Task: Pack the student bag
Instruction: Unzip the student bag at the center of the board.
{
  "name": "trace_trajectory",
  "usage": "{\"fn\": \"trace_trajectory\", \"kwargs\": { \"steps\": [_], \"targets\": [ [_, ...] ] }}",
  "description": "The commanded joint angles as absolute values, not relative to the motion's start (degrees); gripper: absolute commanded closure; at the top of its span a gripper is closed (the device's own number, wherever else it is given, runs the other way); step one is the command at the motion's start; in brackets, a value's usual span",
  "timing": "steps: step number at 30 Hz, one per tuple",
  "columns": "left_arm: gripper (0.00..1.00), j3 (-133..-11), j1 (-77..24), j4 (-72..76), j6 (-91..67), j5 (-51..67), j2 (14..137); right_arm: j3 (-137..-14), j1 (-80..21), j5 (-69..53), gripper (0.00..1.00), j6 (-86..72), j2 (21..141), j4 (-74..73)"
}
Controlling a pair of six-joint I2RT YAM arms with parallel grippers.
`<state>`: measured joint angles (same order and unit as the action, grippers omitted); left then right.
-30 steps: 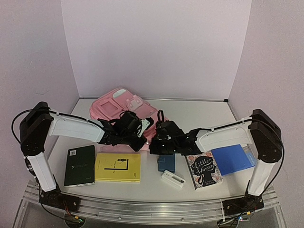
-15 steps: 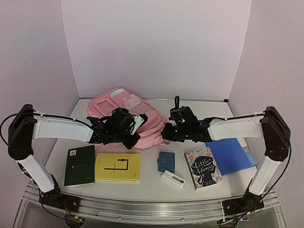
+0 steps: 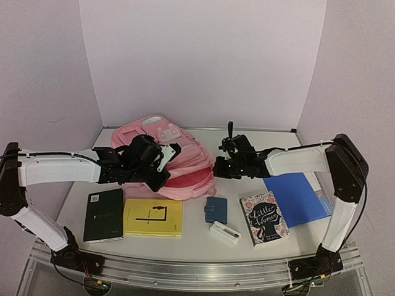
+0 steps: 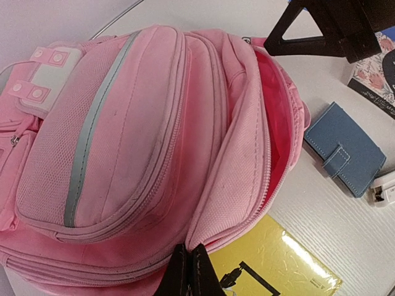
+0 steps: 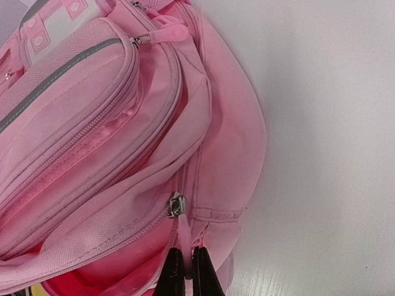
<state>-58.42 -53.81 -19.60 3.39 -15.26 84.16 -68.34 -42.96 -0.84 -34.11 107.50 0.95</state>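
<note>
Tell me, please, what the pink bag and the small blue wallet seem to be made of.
Student bag: soft woven fabric, matte; the weave texture, stitched seams and creases show it. Blue wallet: probably leather or imitation leather, smooth, with pale edge stitching; which one, I cannot tell.

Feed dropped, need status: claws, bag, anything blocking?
Left claw shut on student bag rim. Right claw shut on zipper pull. Main compartment open. Nothing blocking.

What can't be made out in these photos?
- Inside the student bag: the left wrist view shows only a sliver of lining; its own flap covers the rest.
- Yellow book title: too small from above, cropped in the left wrist view.
- Dark notebook cover print: too small, top view.
</note>
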Motion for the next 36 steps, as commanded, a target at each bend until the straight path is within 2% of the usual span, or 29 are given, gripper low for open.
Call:
{"fn": "trace_trajectory", "kwargs": {
  "steps": [1, 4, 9, 14, 18, 26, 31, 34, 36],
  "targets": [
    [1.00, -57.5, -53.1, -25.5, 1.1, -20.3, 80.5, -71.5, -40.6, -0.2, 1.00, -29.9, 109.2, 2.7],
    [0.98, -57.3, -53.2, -26.1, -1.1, -19.9, 80.1, -70.7, -40.6, -5.7, 1.00, -27.8, 108.5, 4.2],
    [0.79, -63.0, -53.2, -26.6, -4.4, -11.7, 84.1, -66.2, -40.7, -12.2, 1.00, -27.0, 105.3, 7.0],
    [0.57, -68.8, -54.6, -21.5, -3.3, -5.8, 90.2, -63.6, -40.7, -11.4, 1.00, -27.9, 102.9, 7.2],
    [0.46, -74.2, -55.1, -19.1, -2.7, -4.6, 96.6, -62.8, -40.7, -11.3, 1.00, -29.0, 102.1, 7.9],
    [0.38, -81.9, -55.6, -18.3, -1.8, -5.3, 107.4, -61.6, -40.7, -11.3, 1.00, -29.6, 100.6, 8.5],
    [0.37, -86.1, -55.6, -19.8, -2.5, -9.2, 112.6, -60.5, -40.7, -11.2, 1.00, -29.7, 99.4, 8.5],
    [0.40, -89.4, -55.5, -22.2, -3.5, -12.0, 115.4, -59.9, -40.7, -10.9, 1.00, -29.8, 98.7, 8.5],
    [0.47, -90.3, -55.6, -23.0, -3.9, -12.6, 116.4, -59.6, -40.6, -10.8, 1.00, -29.8, 98.2, 8.5]
  ]
}}
